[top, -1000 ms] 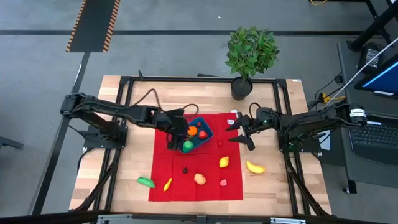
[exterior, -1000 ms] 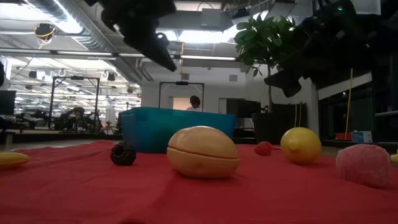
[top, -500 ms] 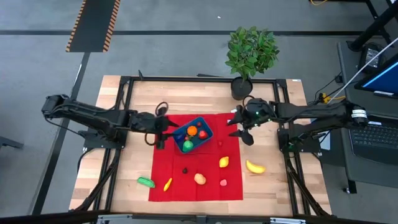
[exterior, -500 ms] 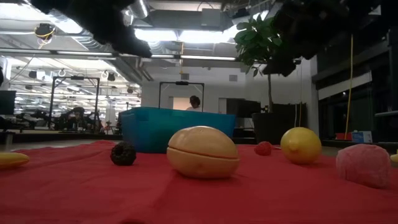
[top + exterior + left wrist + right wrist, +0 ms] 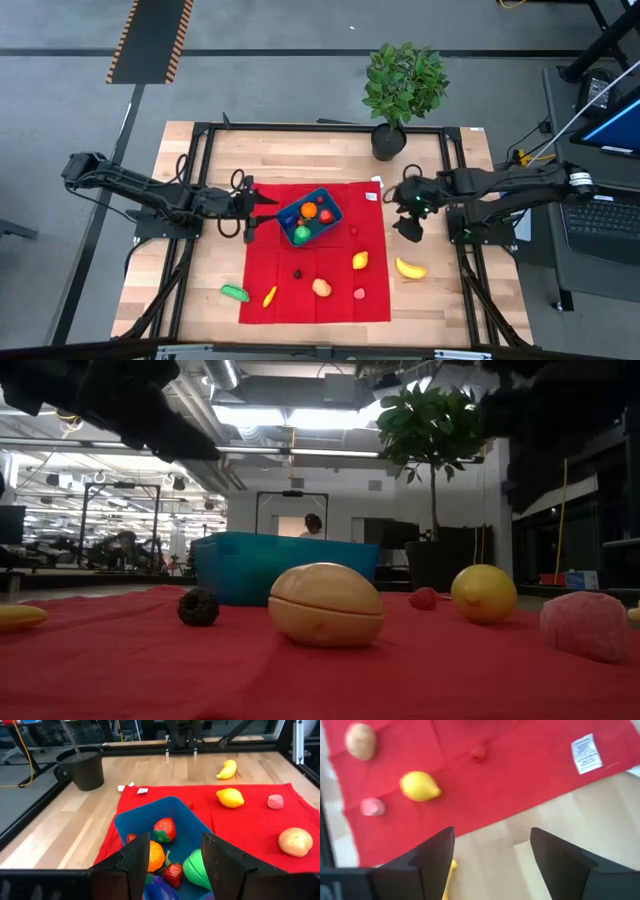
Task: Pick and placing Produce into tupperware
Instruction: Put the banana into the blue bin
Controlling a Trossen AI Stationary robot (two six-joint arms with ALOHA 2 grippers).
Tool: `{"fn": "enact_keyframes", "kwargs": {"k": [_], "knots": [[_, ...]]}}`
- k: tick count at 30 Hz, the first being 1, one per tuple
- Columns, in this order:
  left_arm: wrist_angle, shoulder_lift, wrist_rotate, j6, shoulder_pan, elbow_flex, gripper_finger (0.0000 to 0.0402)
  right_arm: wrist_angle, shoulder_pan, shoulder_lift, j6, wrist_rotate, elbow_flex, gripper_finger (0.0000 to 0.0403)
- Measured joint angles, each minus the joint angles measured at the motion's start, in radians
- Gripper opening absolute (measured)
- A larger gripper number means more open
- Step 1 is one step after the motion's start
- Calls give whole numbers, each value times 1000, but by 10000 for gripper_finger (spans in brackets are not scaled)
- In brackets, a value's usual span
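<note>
The blue container sits on the upper middle of the red cloth, and everything here is placed from it. Farthest to its left, the left gripper hangs above the cloth's left edge, just beside the container; its fingers stand apart with nothing between them, and they point at the container. Below and left of the container, a green vegetable lies on the bare wooden table, with a yellow pepper-like piece at the cloth's edge near it. Inside the container lie an orange fruit, two strawberries, a green piece and a purple one. Below the container, on the cloth, rest a small dark berry and a tan potato. To its lower right are a small red piece, a lemon and a pink piece. Farther right, off the cloth, lies a banana. The right gripper hovers over the wood past the cloth's right edge, well apart from the container, fingers spread wide and empty. A potted plant stands up and right of the container.
</note>
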Motion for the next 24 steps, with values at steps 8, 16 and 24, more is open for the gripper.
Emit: {"fn": "enact_keyframes", "kwargs": {"k": [8, 16, 24], "knots": [[0, 2, 0, -31, -5, 0, 168, -68, 300, -100, 275, 277, -18, 264], [41, 2, 0, -31, -6, 0, 168, 103, 527, -79, 580, 318, -183, 264], [41, 3, 0, -31, -6, 0, 168, 136, 600, -33, 773, 220, -183, 246]]}}
